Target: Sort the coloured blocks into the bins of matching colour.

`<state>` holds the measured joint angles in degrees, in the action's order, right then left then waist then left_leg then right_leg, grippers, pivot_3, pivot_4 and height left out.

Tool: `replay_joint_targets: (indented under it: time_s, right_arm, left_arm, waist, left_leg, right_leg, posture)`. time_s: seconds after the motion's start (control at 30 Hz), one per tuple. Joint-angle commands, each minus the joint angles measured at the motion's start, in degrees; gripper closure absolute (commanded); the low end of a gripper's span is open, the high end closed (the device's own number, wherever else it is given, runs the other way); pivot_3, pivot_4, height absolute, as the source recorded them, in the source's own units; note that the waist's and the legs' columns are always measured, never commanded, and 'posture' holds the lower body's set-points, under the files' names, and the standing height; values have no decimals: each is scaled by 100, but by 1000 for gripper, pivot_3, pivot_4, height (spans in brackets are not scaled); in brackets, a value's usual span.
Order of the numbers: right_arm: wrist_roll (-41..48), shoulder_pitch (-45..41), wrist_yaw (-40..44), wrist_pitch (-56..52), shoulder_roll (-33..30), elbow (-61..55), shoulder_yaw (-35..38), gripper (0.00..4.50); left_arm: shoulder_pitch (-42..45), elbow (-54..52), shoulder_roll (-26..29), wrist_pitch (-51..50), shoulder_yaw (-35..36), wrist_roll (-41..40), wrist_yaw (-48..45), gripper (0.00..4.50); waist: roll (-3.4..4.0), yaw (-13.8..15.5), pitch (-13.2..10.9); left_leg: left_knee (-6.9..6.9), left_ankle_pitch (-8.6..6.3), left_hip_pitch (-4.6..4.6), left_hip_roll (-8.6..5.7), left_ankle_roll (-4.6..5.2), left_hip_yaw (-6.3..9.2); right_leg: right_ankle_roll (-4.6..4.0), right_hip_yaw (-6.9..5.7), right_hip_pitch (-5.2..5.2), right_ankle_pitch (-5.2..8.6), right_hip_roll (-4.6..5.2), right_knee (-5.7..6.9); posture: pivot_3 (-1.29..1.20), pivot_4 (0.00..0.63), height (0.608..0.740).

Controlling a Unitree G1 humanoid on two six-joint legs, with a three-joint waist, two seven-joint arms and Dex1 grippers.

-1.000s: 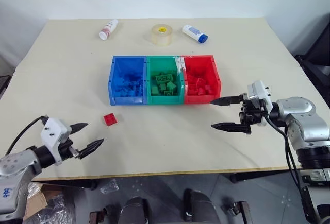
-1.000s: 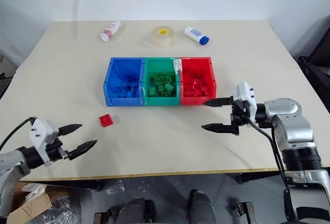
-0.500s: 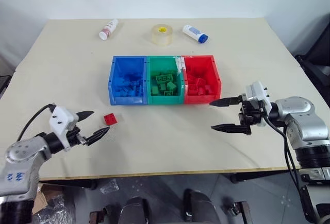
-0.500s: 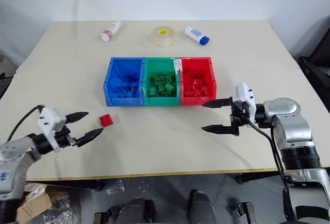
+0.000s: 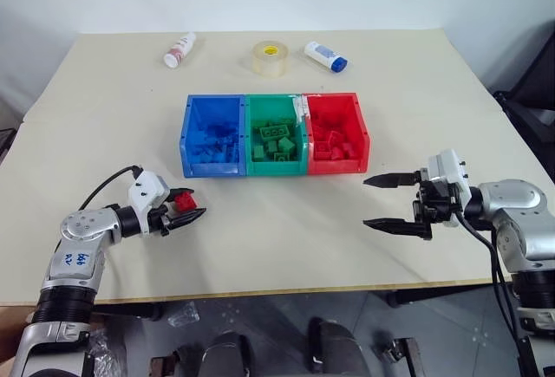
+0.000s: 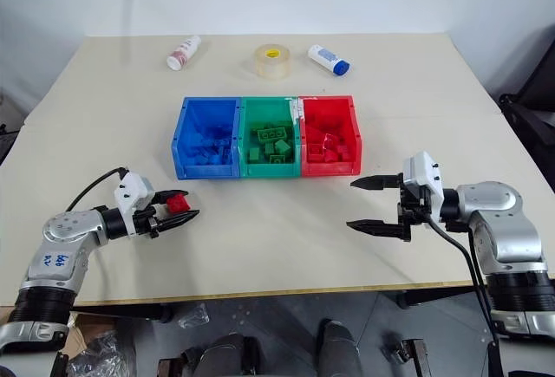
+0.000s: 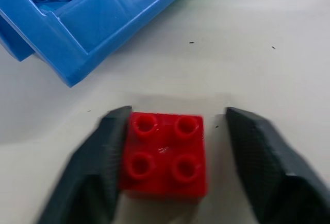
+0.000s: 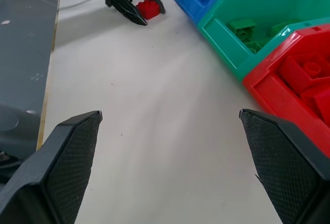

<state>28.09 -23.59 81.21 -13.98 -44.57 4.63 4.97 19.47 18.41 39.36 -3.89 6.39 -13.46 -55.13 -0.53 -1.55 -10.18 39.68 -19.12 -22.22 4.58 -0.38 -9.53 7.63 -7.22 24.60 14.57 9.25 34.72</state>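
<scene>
**Red brick bracketed by left gripper; bins only partly filled**

Fingers point(image 7: 98, 167) of the left gripper point(image 5: 180, 212) stood either side of the red block point(image 7: 165, 154): one pad touched its side, the other stood a small gap off, so the grip was closing, not yet clenched. Whether the brick was truly held could not be told.

Change since a second before: the left gripper, then wide open and well short of the brick near the table's front edge, had come forward to the brick and narrowed its fingers about it. The right gripper point(image 5: 401, 203) had drawn slightly back from the red bin and kept its fingers spread wide, holding nothing.

Meaning for the task, as a judgement: this was the last loose brick on the table point(image 5: 277, 247); once pinched, it needed lifting and carrying to the red bin.

Item: red block, square, four round studs on top, glossy plastic, lying flat and stud-side up on the table. Place: at about 7 o'clock from the blue bin point(image 5: 212, 134), near its front corner but apart from it.

Bins: blue bin, green bin point(image 5: 276, 133) and red bin point(image 5: 336, 131) joined in a row at table centre, each holding bricks of its own colour. From the brick, the red bin lay toward 2 o'clock, beyond the other two
</scene>
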Motion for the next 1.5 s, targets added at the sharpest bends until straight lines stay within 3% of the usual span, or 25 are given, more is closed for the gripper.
replay_joint_targets:
  time_s: [0.03, 0.33, 0.63, 0.83, 1.03, 1.37, 1.5]
  right_arm:
    - [133, 61, -70, -14, -103, -244, 208, 0]
    - [253, 213, -88, 54, -88, -234, 356, 0]
    - [683, 379, -3, 96, 6, -508, 603, 0]
    - [800, 573, -284, 212, 154, -843, 782, 0]
    - [707, 1034, -1017, 100, 223, -1230, 968, 0]
    - [715, 1700, -2085, -20, 326, -1971, 1297, 0]
    - [801, 1785, -2219, -45, 319, -2148, 1329, 0]
  left_arm:
    - [25, 70, 124, 45, 39, 50, -29, 2876]
    - [284, -830, -28, -354, -23, -252, -90, 2992]
    - [2100, -725, -529, -603, -331, -397, -214, 2992]
    - [3304, 458, -1242, -102, -738, -166, -463, 2992]
    - [4486, 2541, -2336, 969, -960, 162, -522, 2992]
    - [5921, 5129, -3527, 2067, -637, 568, 608, 2992]
    - [6122, 5387, -3758, 2061, -554, 686, 823, 1690]
  waist:
    - [0, -1, 0]
    - [-1, 16, -1]
    - [-2, 162, -1]
    - [-3, 168, -2]
    - [-8, 188, -4]
    - [-15, 168, -9]
    - [-15, 167, -9]
  left_leg:
    - [0, 0, 0, 0, 0, 0]
    - [1, 0, -3, 0, 0, 0]
    - [22, 0, -11, 0, 1, 5]
    - [28, 0, -11, -2, 2, 7]
    - [27, 0, -20, -5, 4, 10]
    - [26, -3, -29, -7, 10, 14]
    - [23, -4, -31, -8, 13, 17]
  right_leg:
    - [0, 0, 0, 0, 0, 1]
    - [0, 0, 1, 0, 0, 1]
    - [2, -2, -2, -1, -2, 4]
    - [6, -3, -10, -3, -3, 0]
    - [13, -7, -10, -7, -4, -22]
    - [17, -9, -10, -9, -3, -40]
    - [17, -10, -9, -9, -3, -43]
  posture:
    - [0, 150, 740]
    - [0, 150, 740]
    - [0, 150, 740]
    - [0, 150, 740]
    - [0, 150, 740]
    - [0, 150, 740]
    - [0, 150, 740]
